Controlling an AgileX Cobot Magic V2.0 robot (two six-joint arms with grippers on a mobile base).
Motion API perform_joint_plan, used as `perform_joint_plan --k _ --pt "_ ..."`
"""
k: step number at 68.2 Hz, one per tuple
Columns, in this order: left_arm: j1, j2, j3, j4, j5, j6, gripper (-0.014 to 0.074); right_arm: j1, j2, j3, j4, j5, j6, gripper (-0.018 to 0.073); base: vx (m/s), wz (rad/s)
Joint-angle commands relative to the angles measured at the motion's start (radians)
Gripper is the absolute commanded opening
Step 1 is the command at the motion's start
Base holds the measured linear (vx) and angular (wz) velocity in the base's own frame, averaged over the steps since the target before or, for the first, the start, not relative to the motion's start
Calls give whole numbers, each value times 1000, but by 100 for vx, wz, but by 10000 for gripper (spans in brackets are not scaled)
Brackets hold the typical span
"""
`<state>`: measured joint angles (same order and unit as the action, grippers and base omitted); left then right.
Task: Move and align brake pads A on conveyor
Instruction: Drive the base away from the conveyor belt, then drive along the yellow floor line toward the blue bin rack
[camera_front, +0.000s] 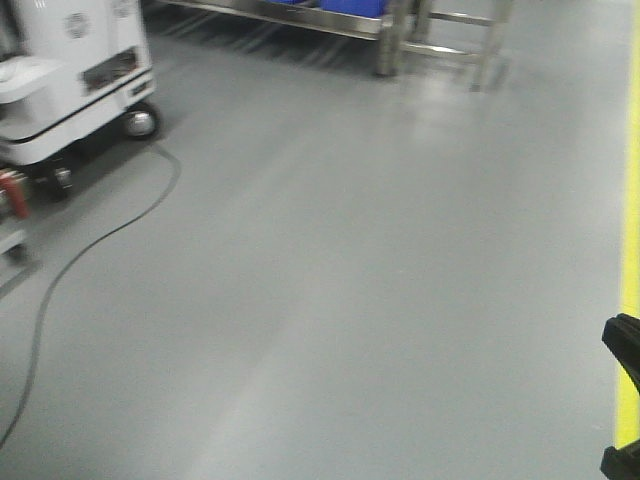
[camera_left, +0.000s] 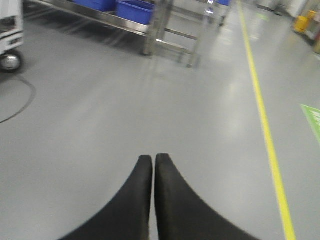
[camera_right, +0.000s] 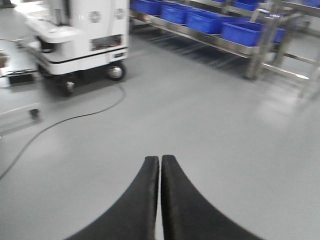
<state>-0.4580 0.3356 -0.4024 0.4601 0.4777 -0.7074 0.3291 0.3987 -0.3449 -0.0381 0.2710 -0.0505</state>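
The brake pads A and the conveyor are out of view in all three views. My left gripper (camera_left: 153, 156) is shut with nothing between its black fingers, pointing out over bare grey floor. My right gripper (camera_right: 160, 158) is shut and empty too, also over grey floor. In the front view only a black piece of an arm (camera_front: 624, 350) pokes in at the right edge.
A white wheeled machine (camera_front: 70, 80) stands at the left with a black cable (camera_front: 95, 245) trailing across the floor. A steel roller rack (camera_right: 250, 47) holding blue bins (camera_right: 207, 20) runs along the back. A yellow floor line (camera_left: 265, 130) runs on the right.
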Motion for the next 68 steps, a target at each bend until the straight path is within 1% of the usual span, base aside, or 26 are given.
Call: perform_joint_plan --k 1,23,36,52,68 --pt "-3 7 -24 14 -61 -7 -6 -1 6 -26 -13 -78 -8 -6 11 -81" --pt "-3 7 -24 14 -60 -7 -6 -1 5 -26 -13 -75 -8 -6 15 -88" --pt "-3 7 -24 14 -60 -7 -6 -1 5 -26 -13 -75 -8 -6 21 -73" --pt "-3 7 -24 14 -60 -7 -6 -1 5 -26 -13 -75 -8 -6 28 -49" --pt "-3 7 -24 14 -60 -7 -6 -1 5 -26 -13 -75 -8 -6 38 -24"
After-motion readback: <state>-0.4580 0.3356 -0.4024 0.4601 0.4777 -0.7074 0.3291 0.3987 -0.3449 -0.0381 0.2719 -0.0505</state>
